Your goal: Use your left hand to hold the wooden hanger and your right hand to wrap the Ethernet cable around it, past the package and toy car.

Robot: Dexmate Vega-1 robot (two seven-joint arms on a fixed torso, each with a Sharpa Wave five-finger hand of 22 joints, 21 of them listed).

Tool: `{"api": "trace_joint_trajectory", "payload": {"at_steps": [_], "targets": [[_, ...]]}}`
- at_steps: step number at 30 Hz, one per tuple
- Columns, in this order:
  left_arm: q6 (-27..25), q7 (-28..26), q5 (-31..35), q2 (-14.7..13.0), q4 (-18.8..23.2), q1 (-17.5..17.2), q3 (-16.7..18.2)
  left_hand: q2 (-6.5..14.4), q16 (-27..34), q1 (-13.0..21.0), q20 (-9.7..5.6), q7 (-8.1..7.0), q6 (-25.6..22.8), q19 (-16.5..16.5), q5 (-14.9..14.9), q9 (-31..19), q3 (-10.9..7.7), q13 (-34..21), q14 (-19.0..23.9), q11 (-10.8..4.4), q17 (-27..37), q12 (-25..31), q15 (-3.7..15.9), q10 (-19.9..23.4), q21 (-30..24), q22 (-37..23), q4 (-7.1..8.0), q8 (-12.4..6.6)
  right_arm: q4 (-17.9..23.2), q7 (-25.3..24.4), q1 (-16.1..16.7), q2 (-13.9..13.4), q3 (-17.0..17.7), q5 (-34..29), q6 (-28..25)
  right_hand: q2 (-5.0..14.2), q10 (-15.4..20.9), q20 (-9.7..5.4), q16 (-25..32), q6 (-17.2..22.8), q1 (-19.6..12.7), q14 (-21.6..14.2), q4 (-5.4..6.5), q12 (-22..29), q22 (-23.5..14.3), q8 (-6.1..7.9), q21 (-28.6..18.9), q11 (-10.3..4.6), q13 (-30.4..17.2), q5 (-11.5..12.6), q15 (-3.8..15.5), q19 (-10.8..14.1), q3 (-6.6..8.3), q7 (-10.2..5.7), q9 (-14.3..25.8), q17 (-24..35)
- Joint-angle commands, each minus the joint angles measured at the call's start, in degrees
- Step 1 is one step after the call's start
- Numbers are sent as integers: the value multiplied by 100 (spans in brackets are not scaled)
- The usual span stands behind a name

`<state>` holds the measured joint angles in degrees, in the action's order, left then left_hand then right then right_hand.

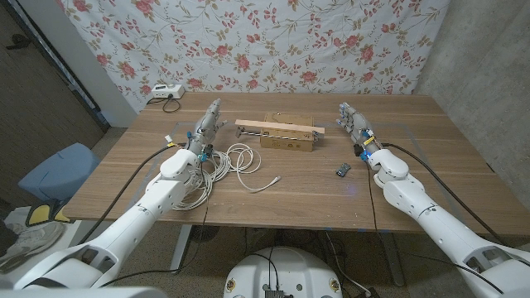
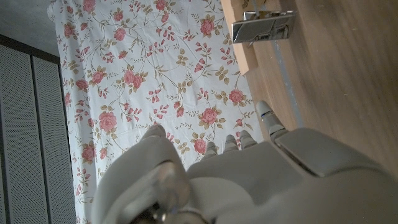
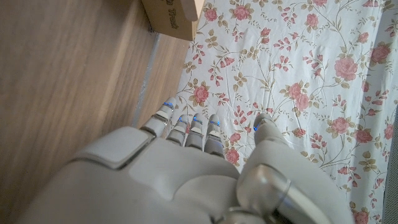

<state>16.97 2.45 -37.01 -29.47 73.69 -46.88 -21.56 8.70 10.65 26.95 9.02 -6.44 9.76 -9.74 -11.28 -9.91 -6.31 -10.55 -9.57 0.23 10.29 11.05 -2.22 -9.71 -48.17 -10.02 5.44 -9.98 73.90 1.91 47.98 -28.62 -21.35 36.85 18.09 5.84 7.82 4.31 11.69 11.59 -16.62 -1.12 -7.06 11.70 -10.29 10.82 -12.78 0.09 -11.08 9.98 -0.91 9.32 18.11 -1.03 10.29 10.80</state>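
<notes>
The wooden hanger (image 1: 280, 127) lies across the top of a cardboard package (image 1: 287, 141) at the middle back of the table. A white Ethernet cable (image 1: 225, 161) lies in loose coils left of centre, its free end (image 1: 272, 180) pointing right. A small dark toy car (image 1: 344, 170) sits to the right of centre. My left hand (image 1: 207, 126) stands just left of the hanger, fingers straight and holding nothing; its palm (image 2: 261, 180) fills the lower left wrist view. My right hand (image 1: 353, 124) stands right of the package, also holding nothing (image 3: 186, 174). A package corner (image 3: 171, 15) shows beyond it.
A white power box (image 1: 166, 92) with a black lead sits at the table's back left corner. A floral cloth (image 1: 248, 41) hangs behind the table. A blue chair (image 1: 54, 170) stands off the left edge. Bare wood (image 1: 315, 203) spans the table's front.
</notes>
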Motion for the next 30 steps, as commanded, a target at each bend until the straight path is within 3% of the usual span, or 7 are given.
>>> {"api": "trace_joint_trajectory", "payload": {"at_steps": [1,11,20,23,30], "targets": [[-334,-541,701,-106,232,240,-224,-69,50,65,-14,-37,246,-1023,-14,-16,-31,-14,-350,19,10,86,-22,-368,-15,-14,-50,-39,-793,453,-416,221,-80,10,295,-8,32,-7,36,28,-45,-17,-3,18,-12,27,-23,-5,-8,21,-27,30,37,5,16,7],[-1259,-1095,1574,-293,595,627,-641,-206,120,180,-70,22,108,-923,9,-24,-33,-26,-52,-27,-4,218,-31,46,72,-16,-217,-93,-1305,941,-526,241,38,251,498,-11,47,-2,32,31,-56,-19,-18,16,-13,25,-15,7,-8,21,-48,29,38,-1,16,7],[-2188,-1234,2163,-603,1207,886,-894,-288,253,387,-145,131,-203,-751,18,-36,-86,-50,500,-112,13,278,-35,310,141,-33,-446,-168,-1413,1131,-460,178,147,352,667,-16,87,13,37,45,-62,-44,-29,25,-13,27,-8,31,-9,20,-67,30,35,5,17,8],[-2448,-1195,2272,-690,1370,959,-946,-308,304,420,-130,187,-333,-662,20,-39,-92,-58,709,-103,25,322,-46,463,150,-38,-497,-189,-1475,1183,-455,188,175,385,725,-17,104,14,38,48,-64,-49,-32,29,-13,27,-6,34,-10,20,-71,30,35,4,17,9],[-3035,-914,2430,-922,1707,1157,-1070,-357,349,514,64,236,-761,-510,23,-44,-114,-78,1026,-73,51,456,-46,943,205,-48,-637,-260,-1548,1280,-406,220,232,463,850,-20,117,18,42,58,-62,-65,-36,28,-14,29,-2,36,-11,18,-86,33,31,0,17,11]]}}
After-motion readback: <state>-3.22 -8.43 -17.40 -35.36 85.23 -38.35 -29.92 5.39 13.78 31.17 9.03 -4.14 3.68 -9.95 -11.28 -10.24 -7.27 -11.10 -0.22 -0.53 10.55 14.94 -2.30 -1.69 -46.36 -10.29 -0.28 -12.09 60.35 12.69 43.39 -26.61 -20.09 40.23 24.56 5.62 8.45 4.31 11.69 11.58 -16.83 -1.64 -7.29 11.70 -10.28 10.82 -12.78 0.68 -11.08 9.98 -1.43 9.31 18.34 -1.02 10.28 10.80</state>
